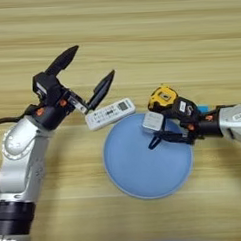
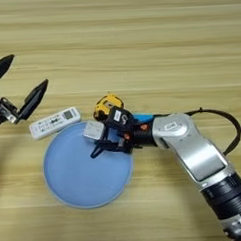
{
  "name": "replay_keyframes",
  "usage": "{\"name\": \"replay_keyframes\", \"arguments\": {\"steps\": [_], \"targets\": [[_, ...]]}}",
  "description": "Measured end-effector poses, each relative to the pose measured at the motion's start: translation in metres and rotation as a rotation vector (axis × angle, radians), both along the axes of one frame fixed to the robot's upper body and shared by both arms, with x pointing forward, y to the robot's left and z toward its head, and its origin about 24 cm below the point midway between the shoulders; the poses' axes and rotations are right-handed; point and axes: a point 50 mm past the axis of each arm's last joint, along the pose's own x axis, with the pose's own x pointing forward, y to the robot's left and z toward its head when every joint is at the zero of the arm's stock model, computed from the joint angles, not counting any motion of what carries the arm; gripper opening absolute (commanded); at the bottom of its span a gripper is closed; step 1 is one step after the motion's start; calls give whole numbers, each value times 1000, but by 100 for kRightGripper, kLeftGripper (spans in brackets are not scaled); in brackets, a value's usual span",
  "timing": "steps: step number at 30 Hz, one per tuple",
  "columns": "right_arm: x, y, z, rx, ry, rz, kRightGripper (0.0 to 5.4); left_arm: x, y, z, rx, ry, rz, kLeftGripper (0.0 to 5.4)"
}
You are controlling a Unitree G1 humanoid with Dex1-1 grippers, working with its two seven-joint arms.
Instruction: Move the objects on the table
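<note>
Right jaws (image 2: 97, 141) pinching pale block (image 2: 93, 129) over plate (image 2: 71, 185); left jaws (image 1: 92, 69) spread wide.

the left arm rises from the lower left, silver forearm leading to a black wrist with orange dots. the left gripper (image 1: 88, 69) stands just left of the round blue plate (image 1: 145, 179), its two black fingers (image 1: 62, 60) spread wide, pointing up and to the right. the right arm enters from the lower right and bends at the elbow, its forearm lying level. the right gripper (image 2: 96, 140) reaches over the plate's upper right rim, its fingers closed around the small pale square block (image 2: 93, 130).
</note>
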Motion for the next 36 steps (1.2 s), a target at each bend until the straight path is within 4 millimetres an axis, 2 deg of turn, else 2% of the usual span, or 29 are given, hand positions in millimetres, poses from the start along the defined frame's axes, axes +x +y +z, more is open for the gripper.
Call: {"name": "replay_keyframes", "arguments": {"steps": [3,13,17,26,36], "targets": [[-1,-6,1,-23,6,25,246,-9,0,-10,120,85,-126,540],[-4,-11,14,-47,5,111,246,-18,-11,-22,242,153,-308,540],[-5,-9,24,-52,-6,164,246,-19,-19,-20,277,147,-370,540],[-7,0,39,-80,-26,236,246,-20,-31,-21,314,148,-438,540],[-10,6,41,-83,-23,266,246,-15,-38,-29,352,172,-464,540]]}}
